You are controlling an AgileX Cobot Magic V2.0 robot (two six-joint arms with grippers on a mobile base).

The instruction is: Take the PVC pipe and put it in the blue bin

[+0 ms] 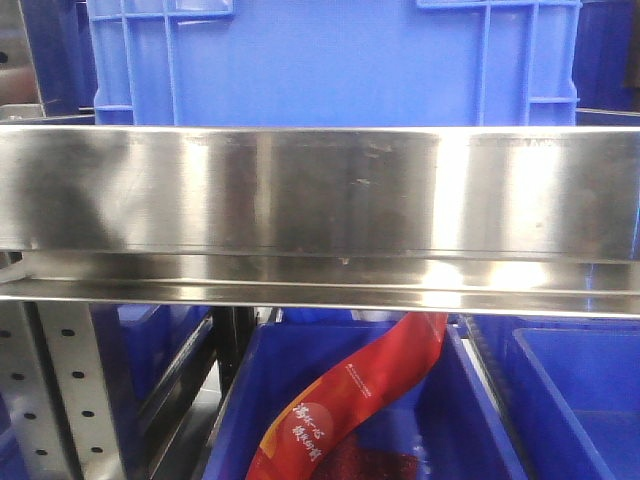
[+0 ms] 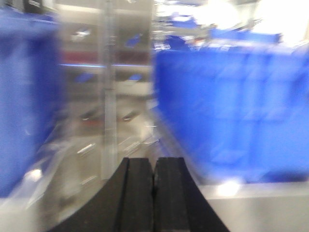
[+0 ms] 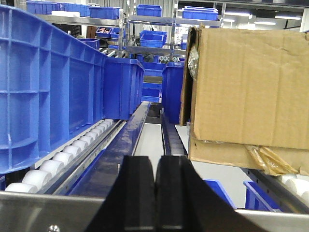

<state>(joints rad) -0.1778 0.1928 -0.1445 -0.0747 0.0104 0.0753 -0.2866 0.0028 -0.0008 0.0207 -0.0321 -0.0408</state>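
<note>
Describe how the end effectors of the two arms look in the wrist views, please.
Both look alike. The left end effector has two black, matte fingers with flat inner faces and outer edges that curve outward toward the base. The right end effector has the same black fingers of the same shape, seen sharply here. No cables, markings or arm links show in these views.

Warehouse | roller conveyors (image 3: 72, 147) | shelved blue bins (image 3: 148, 9) | cardboard box (image 3: 248, 87)
</note>
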